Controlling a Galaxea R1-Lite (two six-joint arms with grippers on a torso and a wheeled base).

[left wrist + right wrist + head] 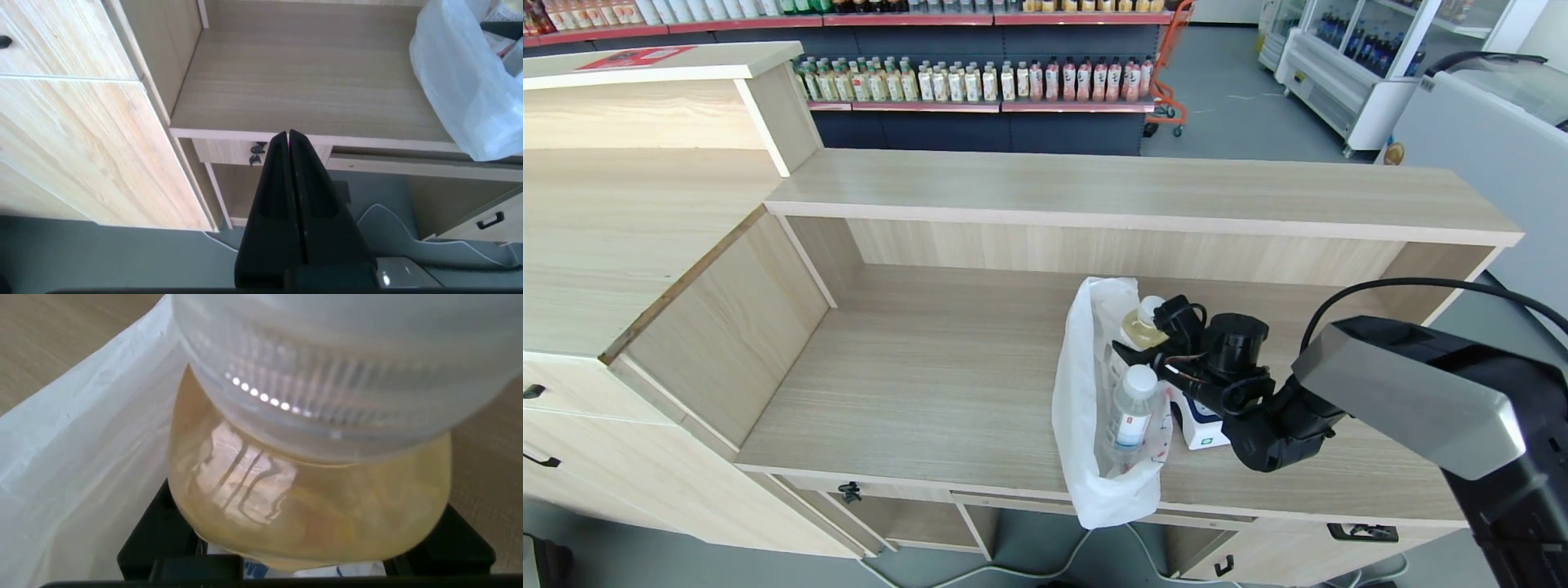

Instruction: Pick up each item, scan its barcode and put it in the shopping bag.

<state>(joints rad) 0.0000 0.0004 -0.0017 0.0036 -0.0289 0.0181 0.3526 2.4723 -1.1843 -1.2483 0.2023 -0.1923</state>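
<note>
my right end effector [1150,341] is clamped on the yellow drink bottle [1137,329], at the mouth of the shopping bag [1082,392]. whether its base is past the rim is hard to tell. step in hand, i judge: lower it straight and release only once it is inside. a water bottle [1131,408] stands in the bag just below, so aim beside it. the white scanner [1201,426] sits close under my wrist. my left end effector [288,163] is closed and empty, well off from the desk [310,73].

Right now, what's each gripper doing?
Left gripper: closed, empty.
Right gripper: closed on the yellow drink bottle, at the shopping bag.
</note>
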